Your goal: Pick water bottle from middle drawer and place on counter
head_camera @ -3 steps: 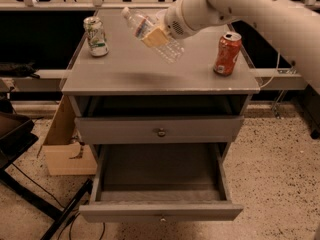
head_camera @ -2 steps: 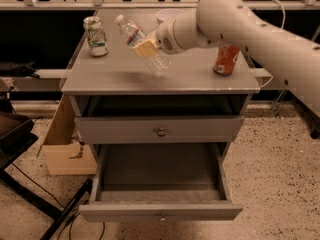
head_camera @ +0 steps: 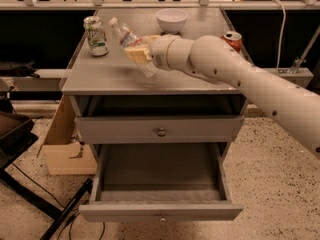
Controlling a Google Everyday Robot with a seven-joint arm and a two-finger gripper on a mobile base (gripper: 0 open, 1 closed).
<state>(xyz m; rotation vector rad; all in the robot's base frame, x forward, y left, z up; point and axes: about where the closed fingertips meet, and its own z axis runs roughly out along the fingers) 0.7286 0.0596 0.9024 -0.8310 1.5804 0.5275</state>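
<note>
In the camera view the hand (head_camera: 140,51) is clenched on the water bottle (head_camera: 125,34), gripping its lower body over the middle of the tabletop (head_camera: 100,81). The bottle is tilted, cap toward the far left, base toward the near right (whether the base touches the surface I cannot tell). The middle drawer (head_camera: 160,176) stands open below.

The main risk, as I judge it, is a release at this lean. The bottle would tip over and roll, and the near edge is close, with the open drawer beneath it. Thin plastic could also buckle or slip in the grip. The cap points at the white-green can (head_camera: 96,35) on the left, near enough for a swing that way to knock it. The bowl (head_camera: 171,20) sits farther back. The red can (head_camera: 233,38) stands right, behind the arm (head_camera: 240,74), where a careless withdrawal might sweep it.
</note>
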